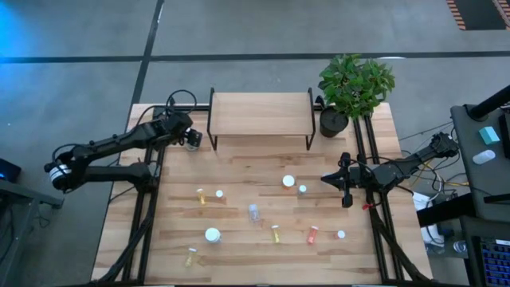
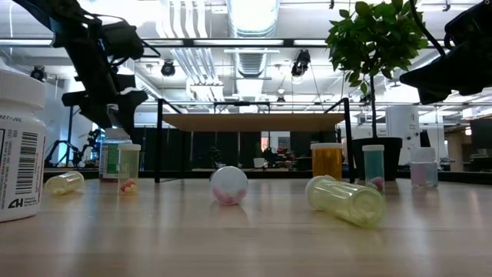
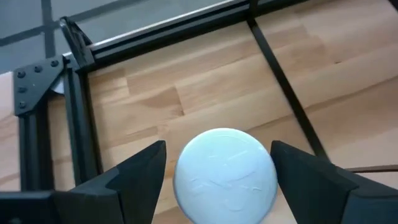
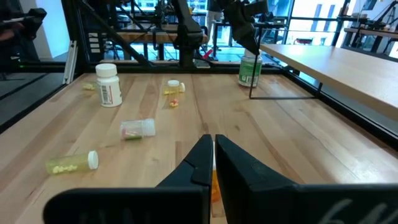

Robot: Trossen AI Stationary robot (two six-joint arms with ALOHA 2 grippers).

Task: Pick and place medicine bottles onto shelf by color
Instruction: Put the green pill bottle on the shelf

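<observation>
Nothing is yet placed on the shelf (image 1: 261, 114) at upper centre; the bottles (image 1: 253, 211) lie scattered lower centre, one white-capped bottle (image 3: 225, 175) stands between the parted left gripper (image 3: 217, 171) fingers, unclamped.

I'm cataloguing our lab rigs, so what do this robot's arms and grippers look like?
Both arms are black, slim and jointed, with black cables looped along them. The left gripper and right gripper each have two dark, wedge-shaped fingers. The left arm's elbow joint carries a white band.
</observation>
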